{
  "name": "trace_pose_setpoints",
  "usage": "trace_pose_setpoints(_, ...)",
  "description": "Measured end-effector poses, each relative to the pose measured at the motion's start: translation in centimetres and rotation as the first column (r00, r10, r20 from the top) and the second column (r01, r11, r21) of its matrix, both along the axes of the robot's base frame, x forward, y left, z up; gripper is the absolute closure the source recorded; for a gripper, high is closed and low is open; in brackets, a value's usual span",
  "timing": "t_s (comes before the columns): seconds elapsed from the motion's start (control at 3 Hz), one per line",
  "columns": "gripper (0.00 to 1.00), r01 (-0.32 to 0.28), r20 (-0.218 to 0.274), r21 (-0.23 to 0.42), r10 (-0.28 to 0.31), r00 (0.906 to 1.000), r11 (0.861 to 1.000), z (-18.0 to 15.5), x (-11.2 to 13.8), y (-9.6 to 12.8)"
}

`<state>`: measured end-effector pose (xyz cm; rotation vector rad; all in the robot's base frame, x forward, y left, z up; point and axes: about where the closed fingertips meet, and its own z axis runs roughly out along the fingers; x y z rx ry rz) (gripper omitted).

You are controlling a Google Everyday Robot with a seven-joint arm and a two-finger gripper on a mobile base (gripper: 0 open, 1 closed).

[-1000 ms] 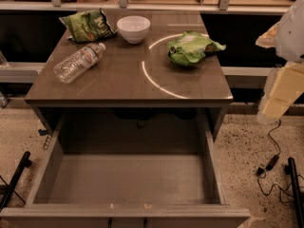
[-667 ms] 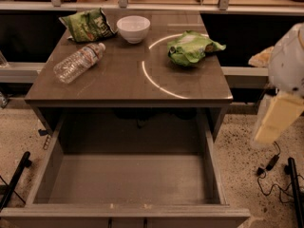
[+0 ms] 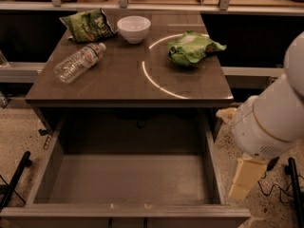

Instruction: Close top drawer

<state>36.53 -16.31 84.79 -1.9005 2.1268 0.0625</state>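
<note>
The top drawer [image 3: 128, 180] is pulled far out toward the camera from under the tabletop [image 3: 124, 87]. Its deep grey-brown interior holds nothing. The top edge of its front panel [image 3: 124, 213] runs along the bottom of the view; the handle is out of view. My white arm [image 3: 273, 118] comes in from the right. The cream-coloured gripper [image 3: 244, 185] hangs below it, just outside the drawer's right wall [image 3: 212, 158], near the front corner and apart from it.
On the tabletop lie a clear plastic bottle [image 3: 79, 62], a white bowl [image 3: 134, 28], a green chip bag [image 3: 88, 24] and a crumpled green bag [image 3: 192, 47]. A black bar [image 3: 15, 179] stands on the floor at left. Cables [image 3: 290, 180] lie at right.
My arm has swung down and leftward, closer to the camera. The gripper has dropped from beside the tabletop's edge to beside the drawer's right wall. The drawer has not moved.
</note>
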Motion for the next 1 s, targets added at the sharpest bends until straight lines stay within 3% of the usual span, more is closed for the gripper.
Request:
trace_pose_setpoints(0.33, 0.0, -0.008, -0.036, -0.008, 0.008, 0.9993, 1.0, -1.7, -1.0, 0.1)
trace_pose_setpoints(0.67, 0.0, -0.02, -0.069, 0.035, 0.022, 0.9974, 0.999, -3.5, -0.4, 0.7)
trace_pose_setpoints(1.0, 0.0, -0.054, -0.098, 0.123, 0.067, 0.993, 0.991, -7.7, 0.1, 2.7)
